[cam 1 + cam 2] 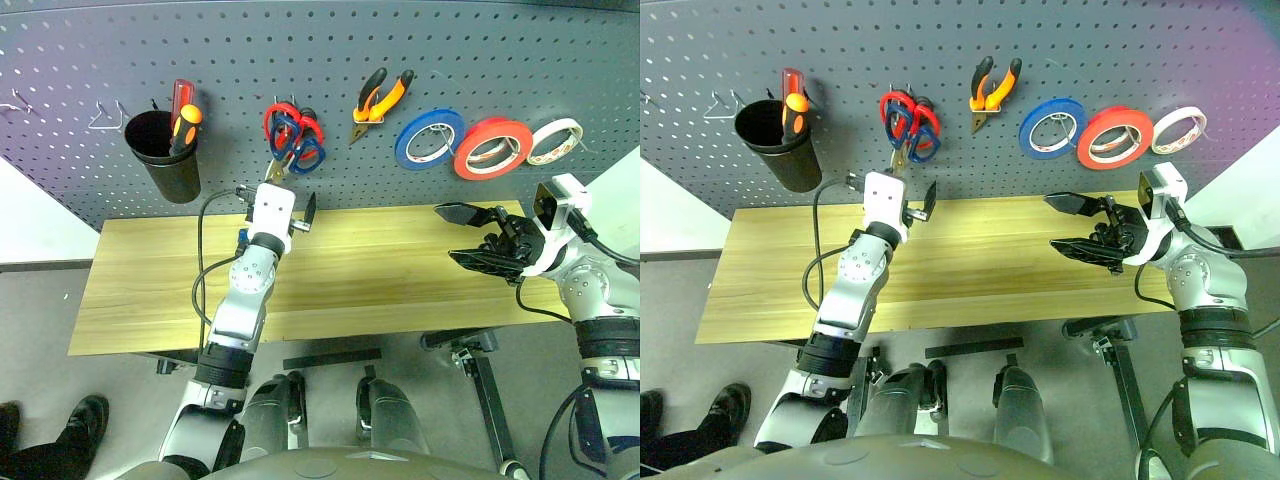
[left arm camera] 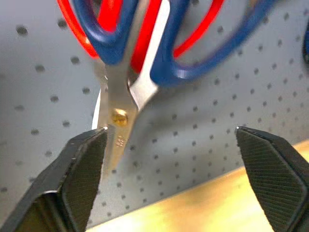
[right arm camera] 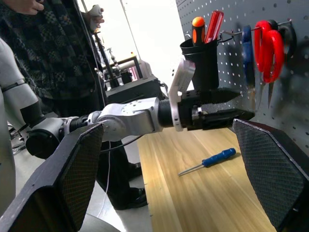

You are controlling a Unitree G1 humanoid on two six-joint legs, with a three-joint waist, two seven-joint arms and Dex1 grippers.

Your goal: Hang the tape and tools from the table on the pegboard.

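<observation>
Scissors point(image 1: 300, 140), blue-handled, hang on the pegboard point(image 1: 330, 60) over a red pair, blades pointing down. Left gripper point(image 1: 281, 208) sits just below them, jaws spread wide and empty, one finger point(image 2: 82, 164) beside the blade tips. Right gripper point(image 1: 470, 236) hangs over the table point(image 1: 380, 280), wide open, holding nothing. Pliers point(image 1: 380, 100) and red tape point(image 1: 492, 147) hang on hooks. Screwdriver point(image 3: 207, 161) lies on the table.

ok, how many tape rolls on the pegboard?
3, side by side right of the pliers: blue roll, red roll, whitish roll.
</observation>
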